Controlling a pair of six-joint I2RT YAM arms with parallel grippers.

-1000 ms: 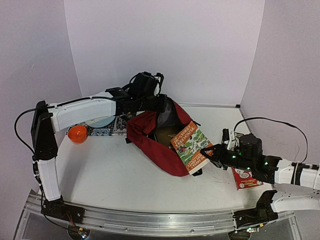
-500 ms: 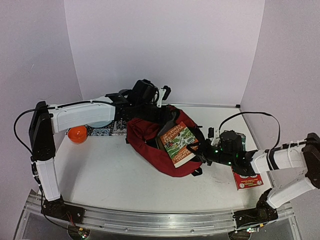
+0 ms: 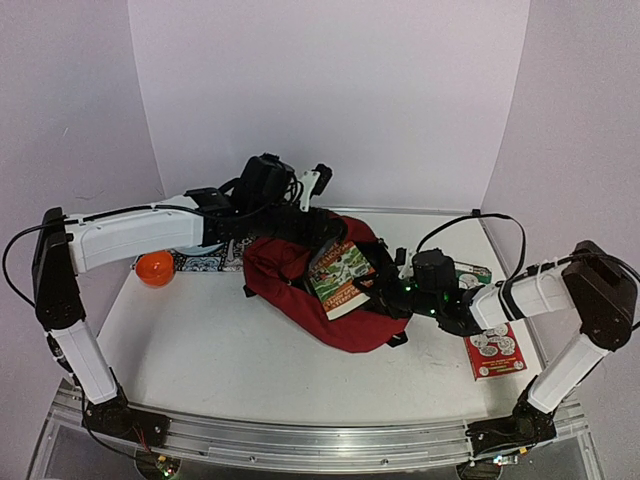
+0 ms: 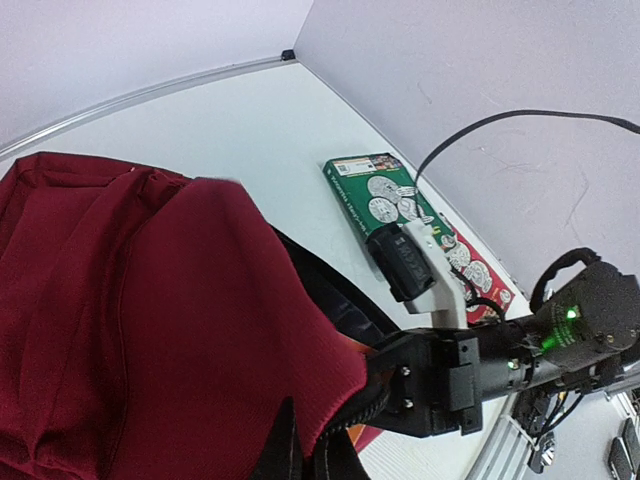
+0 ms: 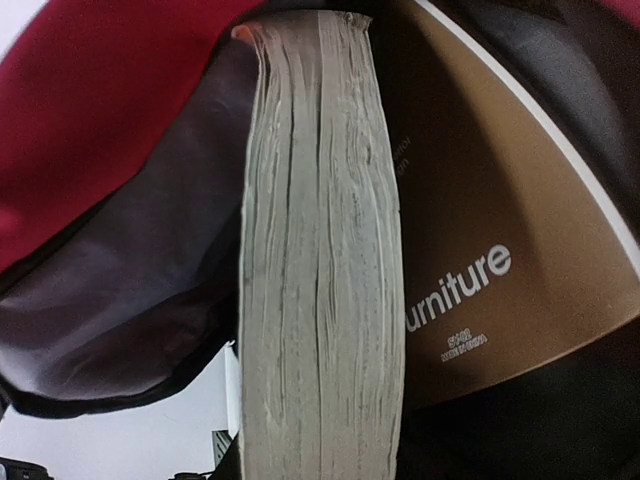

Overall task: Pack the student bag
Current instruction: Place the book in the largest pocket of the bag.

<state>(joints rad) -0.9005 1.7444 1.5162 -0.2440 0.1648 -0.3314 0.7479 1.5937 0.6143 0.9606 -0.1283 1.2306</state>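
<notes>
The bag (image 3: pixel 290 290) lies mid-tabletop (image 3: pixel 200 340), its mouth open toward 3 o'clock. The left pincer (image 3: pixel 318 226), at the bag's 12 o'clock, pinches its upper rim. The right pincer (image 3: pixel 385 293), at 3 o'clock, grips a green book (image 3: pixel 338 272) that is partway into the mouth, beside a brown book (image 5: pixel 480 250).

a: student bag (image 3: pixel 300 290), dark red soft fabric, black straps and zips. lies slumped on its side mid table (image 3: pixel 200 340), toward the back.

b: mouth?

a: open, facing right. upper lip of the red cloth (image 4: pixel 150 300) raised in a peak, grey-purple lining showing under it (image 5: pixel 110 300).

b: contents?

a: a paperback (image 3: pixel 338 275) with a green illustrated cover stands tilted in the opening, partly inside, page edges outward (image 5: pixel 320 250). behind it a brown-covered book (image 5: pixel 500 220) lies inside the bag.
</notes>
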